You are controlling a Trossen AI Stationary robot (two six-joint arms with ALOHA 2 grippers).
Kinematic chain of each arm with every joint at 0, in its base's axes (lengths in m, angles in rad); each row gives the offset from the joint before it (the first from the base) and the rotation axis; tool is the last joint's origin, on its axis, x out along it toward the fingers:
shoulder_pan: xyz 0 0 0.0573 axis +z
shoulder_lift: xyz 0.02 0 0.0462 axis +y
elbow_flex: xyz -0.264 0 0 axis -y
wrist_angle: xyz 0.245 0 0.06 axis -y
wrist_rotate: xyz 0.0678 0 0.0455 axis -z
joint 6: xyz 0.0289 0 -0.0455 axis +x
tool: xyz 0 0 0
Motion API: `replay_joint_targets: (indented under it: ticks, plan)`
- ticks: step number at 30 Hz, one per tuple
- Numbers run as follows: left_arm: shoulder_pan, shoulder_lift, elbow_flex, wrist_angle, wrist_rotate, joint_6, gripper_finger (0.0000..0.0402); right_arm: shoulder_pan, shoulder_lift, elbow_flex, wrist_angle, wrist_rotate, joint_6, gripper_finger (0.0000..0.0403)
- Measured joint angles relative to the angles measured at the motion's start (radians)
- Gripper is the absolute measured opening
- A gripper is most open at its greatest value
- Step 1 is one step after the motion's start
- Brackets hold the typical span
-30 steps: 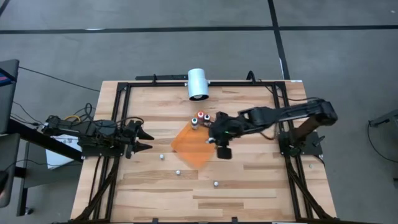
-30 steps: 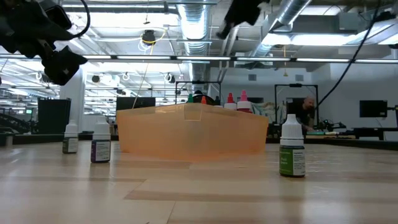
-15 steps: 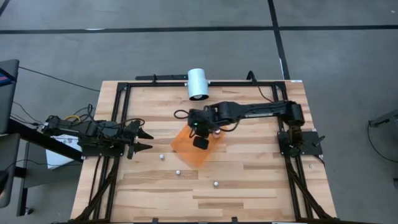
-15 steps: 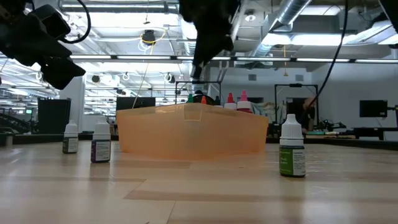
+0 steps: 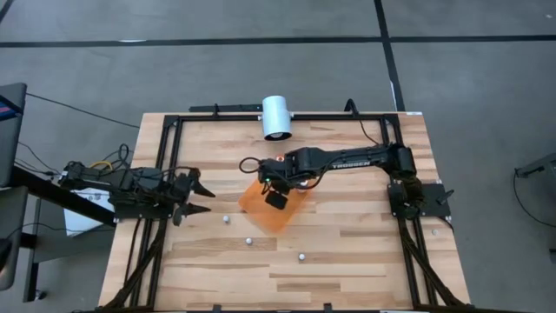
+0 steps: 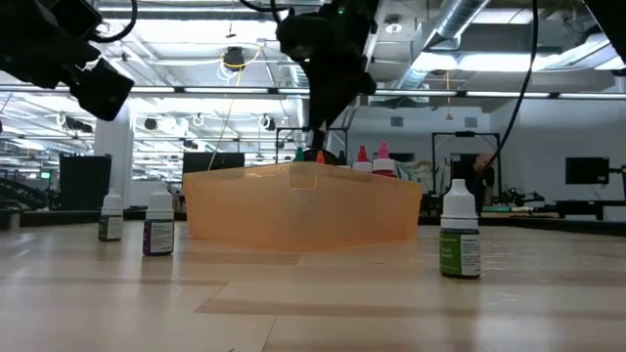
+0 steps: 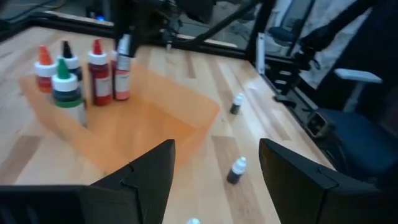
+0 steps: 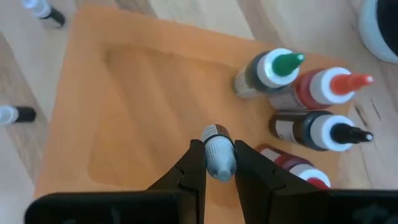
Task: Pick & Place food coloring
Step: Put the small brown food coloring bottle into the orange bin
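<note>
From above, the right end effector (image 5: 271, 184) hovers over the orange tray (image 5: 261, 216) on the bench (image 5: 347, 252); the left end effector (image 5: 195, 196) waits partly open near the bench's left edge. Its wrist view shows the fingers pinching a food coloring bottle (image 8: 218, 155) beside four standing bottles (image 8: 311, 106); lowering it straight down should avoid toppling them.

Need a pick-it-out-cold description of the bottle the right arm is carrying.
Start at the orange tray in the middle of the table. The right gripper hangs over the tray, shut on a small bottle with a pale cap. Unlike the larger pointed-tip bottles standing together in the tray's corner, it is off the surface, clamped between dark jaws.
</note>
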Motion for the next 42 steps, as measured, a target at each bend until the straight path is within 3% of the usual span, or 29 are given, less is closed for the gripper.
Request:
replay_joint_targets:
  ticks: [10,26,42]
  plan:
    - [0.0,0.0,0.0,-0.019,0.031,0.031,0.0224,-0.002,0.0,0.0,0.022,0.024,0.039,0.0056]
    - [0.0,-0.013,0.0,-0.098,0.106,0.024,0.0224,0.005,0.133,0.0,0.042,0.049,0.083,0.0056]
    - [0.0,-0.026,0.0,-0.182,0.101,0.029,0.0224,0.007,0.195,-0.003,0.057,0.095,0.099,0.0056]
